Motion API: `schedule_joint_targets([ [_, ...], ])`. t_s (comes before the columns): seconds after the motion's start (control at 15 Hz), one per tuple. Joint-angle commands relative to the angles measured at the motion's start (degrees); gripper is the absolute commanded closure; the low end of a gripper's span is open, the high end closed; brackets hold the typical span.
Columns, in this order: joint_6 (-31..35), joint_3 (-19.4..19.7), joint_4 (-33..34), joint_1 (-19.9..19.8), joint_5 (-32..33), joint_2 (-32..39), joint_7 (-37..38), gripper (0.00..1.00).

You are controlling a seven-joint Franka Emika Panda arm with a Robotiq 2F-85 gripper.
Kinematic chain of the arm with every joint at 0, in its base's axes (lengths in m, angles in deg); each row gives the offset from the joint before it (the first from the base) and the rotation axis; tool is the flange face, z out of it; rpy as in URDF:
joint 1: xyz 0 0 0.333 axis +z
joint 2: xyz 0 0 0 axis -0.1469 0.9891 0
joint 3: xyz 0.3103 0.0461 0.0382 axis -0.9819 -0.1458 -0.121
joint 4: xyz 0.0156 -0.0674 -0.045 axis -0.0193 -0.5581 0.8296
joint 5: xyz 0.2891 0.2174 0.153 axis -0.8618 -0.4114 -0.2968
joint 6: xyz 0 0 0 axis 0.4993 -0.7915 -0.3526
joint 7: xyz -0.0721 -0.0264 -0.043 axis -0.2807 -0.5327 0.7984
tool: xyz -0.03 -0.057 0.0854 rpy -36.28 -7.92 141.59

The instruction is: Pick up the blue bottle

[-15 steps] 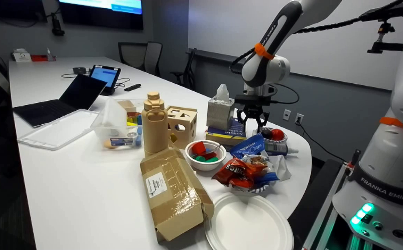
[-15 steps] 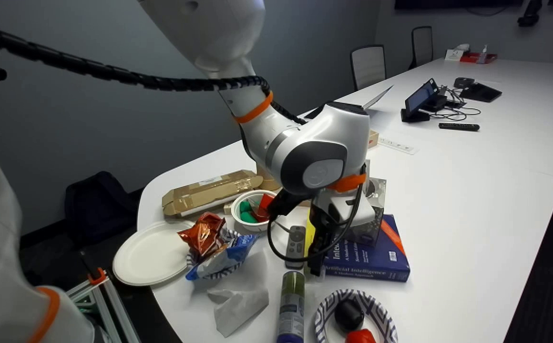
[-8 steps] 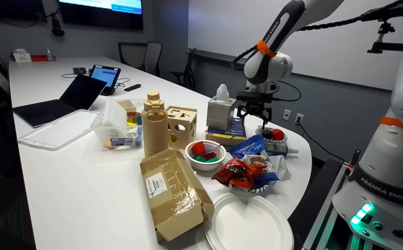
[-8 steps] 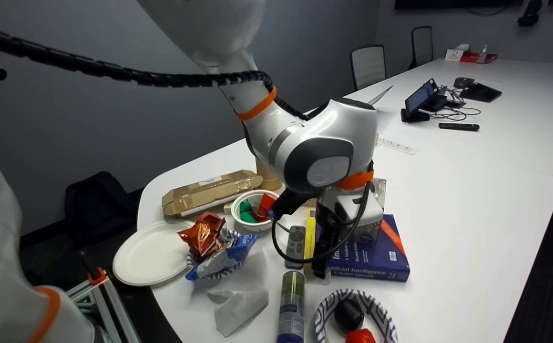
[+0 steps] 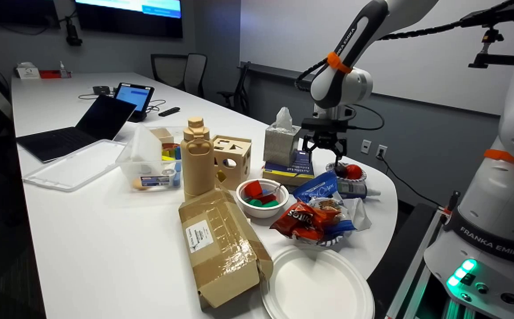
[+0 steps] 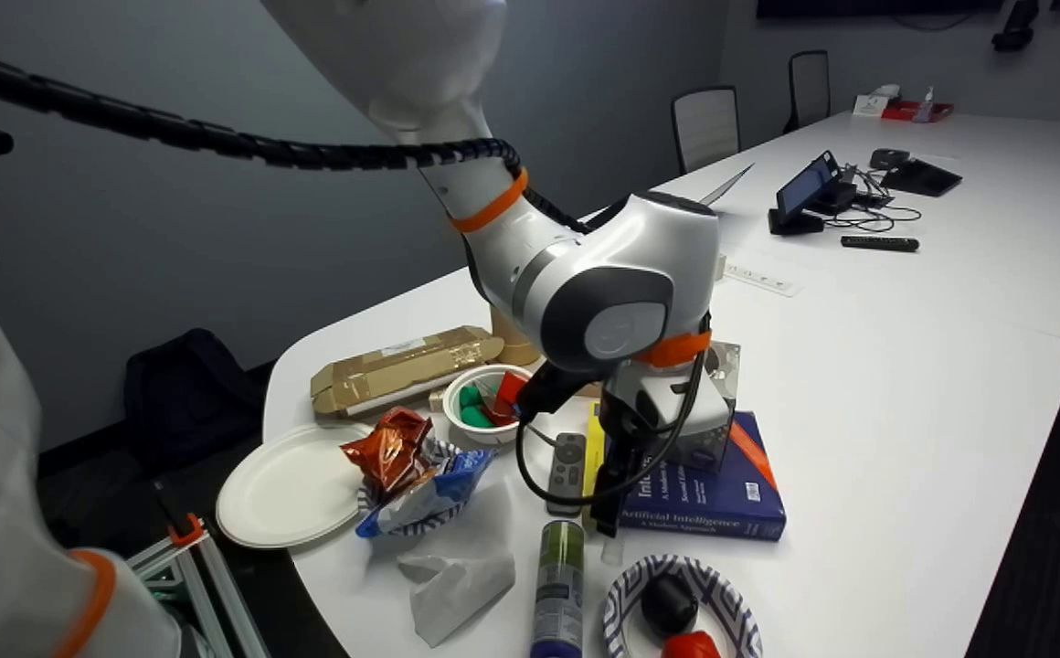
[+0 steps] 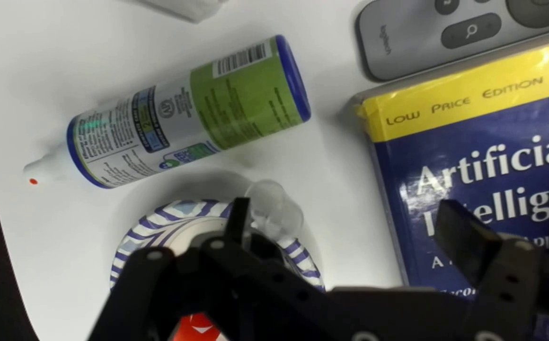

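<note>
No plainly pale-blue bottle shows. A small see-through thing (image 7: 274, 210) is beside the patterned plate in the wrist view, its lower end hidden by a finger. It also shows under the gripper in an exterior view (image 6: 613, 549). I cannot tell whether it is the blue bottle. My gripper (image 7: 345, 208) is open and empty, with wide space between its fingers. One finger overlaps the edge of the see-through thing in the picture; the other is over the book. In an exterior view the gripper (image 5: 324, 158) hangs above the table, beside the tissue box (image 5: 279, 146).
A bottle with a green-and-white label and blue ends (image 7: 189, 111) lies on its side. The patterned plate (image 7: 149, 227) holds a black and a red thing. A blue book (image 7: 426, 166) and grey remote (image 7: 407, 52) are close by. Chip bags (image 5: 310, 217) stand nearer the base.
Compared with one second ago, my gripper has risen slightly and its fingertips look farther apart. Over the last half second it has barely moved. More of the see-through thing shows below the finger.
</note>
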Motion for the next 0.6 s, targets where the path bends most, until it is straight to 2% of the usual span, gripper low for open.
schedule_joint_targets([
  [0.0,-0.86,0.4,-0.55,0.16,-1.32,0.34,-0.89,0.0],
  [0.53,-1.35,0.86,-1.1,0.63,-0.46,0.47,-0.38,0.0],
])
